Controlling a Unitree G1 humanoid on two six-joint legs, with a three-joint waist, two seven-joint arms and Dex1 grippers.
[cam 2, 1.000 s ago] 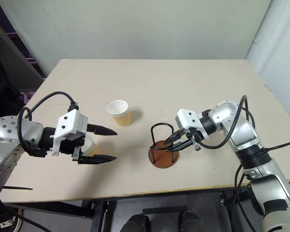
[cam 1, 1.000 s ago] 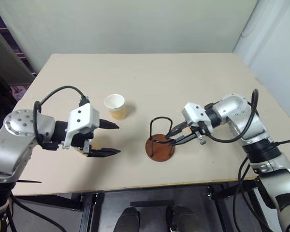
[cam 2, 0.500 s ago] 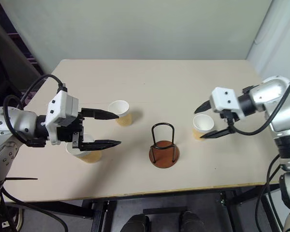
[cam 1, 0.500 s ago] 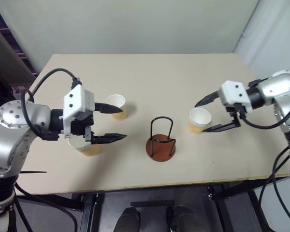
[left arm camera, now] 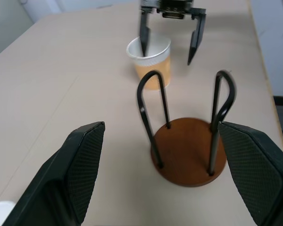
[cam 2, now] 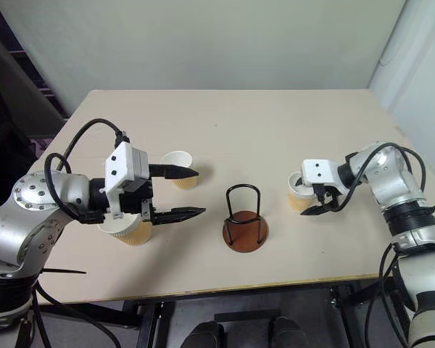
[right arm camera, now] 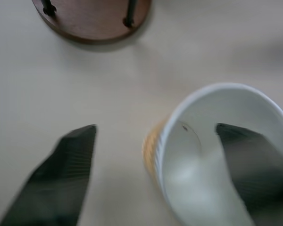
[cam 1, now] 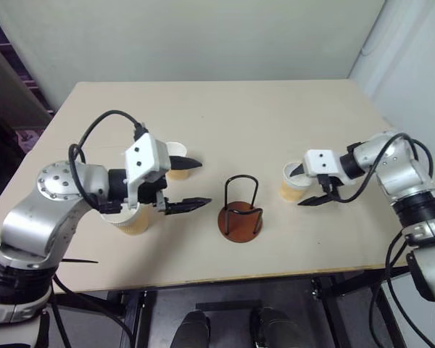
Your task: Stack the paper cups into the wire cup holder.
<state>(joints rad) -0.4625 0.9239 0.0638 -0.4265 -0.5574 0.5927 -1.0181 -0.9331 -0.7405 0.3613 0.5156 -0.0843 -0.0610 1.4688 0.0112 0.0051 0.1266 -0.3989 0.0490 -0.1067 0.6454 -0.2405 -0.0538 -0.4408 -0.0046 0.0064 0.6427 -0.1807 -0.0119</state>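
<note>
The wire cup holder (cam 1: 240, 220) stands empty at the table's middle front. One paper cup (cam 1: 293, 184) stands upright to its right. My right gripper (cam 1: 296, 188) is open astride its wall, one finger inside and one outside, as the right wrist view shows on the cup (right arm camera: 198, 179). My left gripper (cam 1: 205, 183) is open with nothing between its fingers, left of the holder and pointing at the holder (left arm camera: 188, 150). A second cup (cam 1: 177, 160) stands behind its fingers. A third cup (cam 1: 133, 221) sits under the left wrist.
The beige table (cam 1: 225, 109) has bare room behind the holder. Its front edge (cam 1: 225, 277) runs close below the holder, and its right edge lies just beyond my right arm. A wall stands behind the table.
My right gripper left the holder, swung out to the right and opened, then came down astride the right cup's wall. My left gripper moved right, toward the holder.
</note>
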